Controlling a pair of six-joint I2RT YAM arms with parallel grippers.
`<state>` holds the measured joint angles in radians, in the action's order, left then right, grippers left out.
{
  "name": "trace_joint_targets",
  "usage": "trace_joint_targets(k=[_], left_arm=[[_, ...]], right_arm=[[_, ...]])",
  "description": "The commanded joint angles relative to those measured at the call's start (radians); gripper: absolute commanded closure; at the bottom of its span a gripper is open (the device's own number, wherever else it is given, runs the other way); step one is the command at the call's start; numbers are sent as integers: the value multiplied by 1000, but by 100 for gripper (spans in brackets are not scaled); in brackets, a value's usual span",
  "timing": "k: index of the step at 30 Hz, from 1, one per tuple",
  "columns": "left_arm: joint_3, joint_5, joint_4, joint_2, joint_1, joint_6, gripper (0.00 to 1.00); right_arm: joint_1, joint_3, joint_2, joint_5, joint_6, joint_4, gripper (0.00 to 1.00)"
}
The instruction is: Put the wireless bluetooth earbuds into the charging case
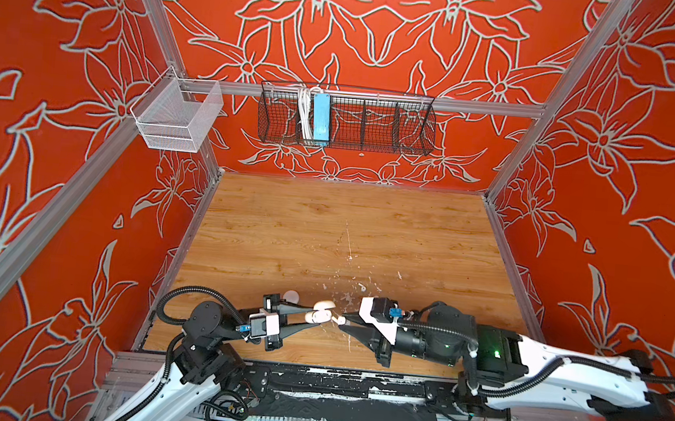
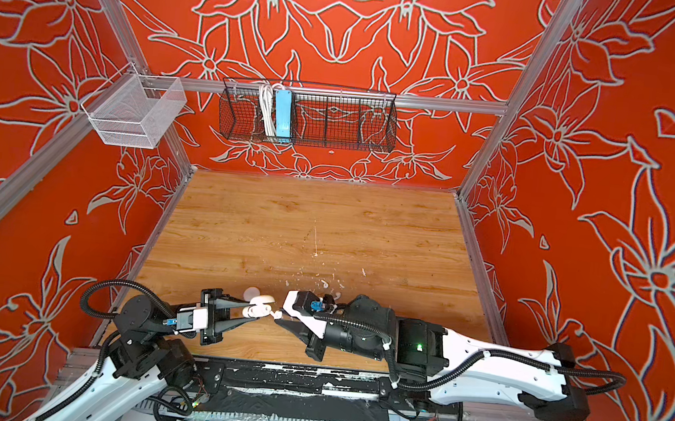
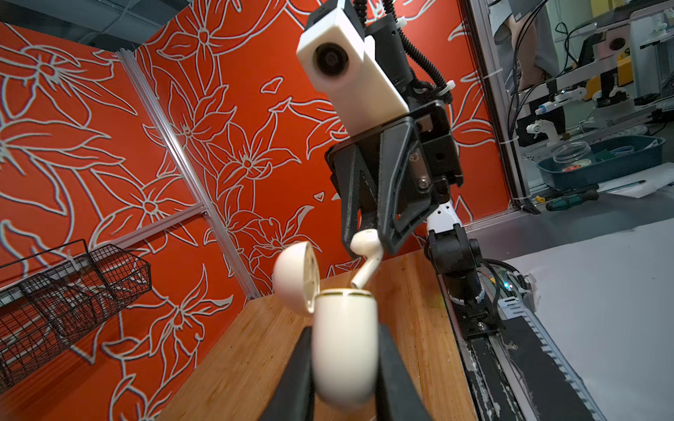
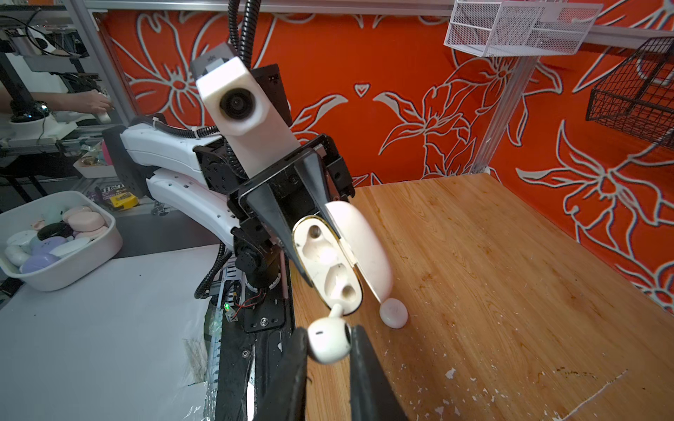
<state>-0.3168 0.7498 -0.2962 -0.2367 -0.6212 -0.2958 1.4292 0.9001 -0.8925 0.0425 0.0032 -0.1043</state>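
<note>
White disc [image 1: 290,297]: lying on the table [image 1: 326,227] just behind the left arm's jaws, not held. Left gripper [image 1: 312,314]: closed narrowly on the body of the charging case [image 3: 344,346], which is held clear of the table with its lid [image 3: 291,277] swung open. Case interior, right wrist view: two wells [image 4: 314,233], both empty. Earbud [image 3: 366,242]: head pinched in the right gripper [image 4: 329,337], jaws drawn close on it. Its stem tip is at the case rim beside the nearer well and is not yet seated. Small curved white piece [image 1: 361,287]: on the table beyond the right arm's jaws, probably the second earbud, though too small to tell apart from the paint flecks around it. Status, as judged: case opened and presented. First earbud at the mouth with insertion unfinished. Second earbud to be picked up and seated, so neither is in.
</note>
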Motion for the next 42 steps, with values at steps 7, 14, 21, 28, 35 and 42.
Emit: trace_joint_targets(k=[7,14,21,28,35,42], left_arm=[[-22,57,-23,7,2,-28,100],[-13,77,-21,21,1,-43,100],[-2,114,-14,47,2,-76,100],[13,169,10,50,2,-145,100],[20,188,6,50,2,-173,100],[21,137,25,52,2,-176,100]], right_arm=[[5,19,-34,7,-19,33,92],[5,23,-30,46,-16,7,92],[5,29,-28,64,-8,-35,92],[5,71,-59,62,19,-94,92],[4,98,-96,82,62,-133,92],[4,80,-59,41,83,-133,94]])
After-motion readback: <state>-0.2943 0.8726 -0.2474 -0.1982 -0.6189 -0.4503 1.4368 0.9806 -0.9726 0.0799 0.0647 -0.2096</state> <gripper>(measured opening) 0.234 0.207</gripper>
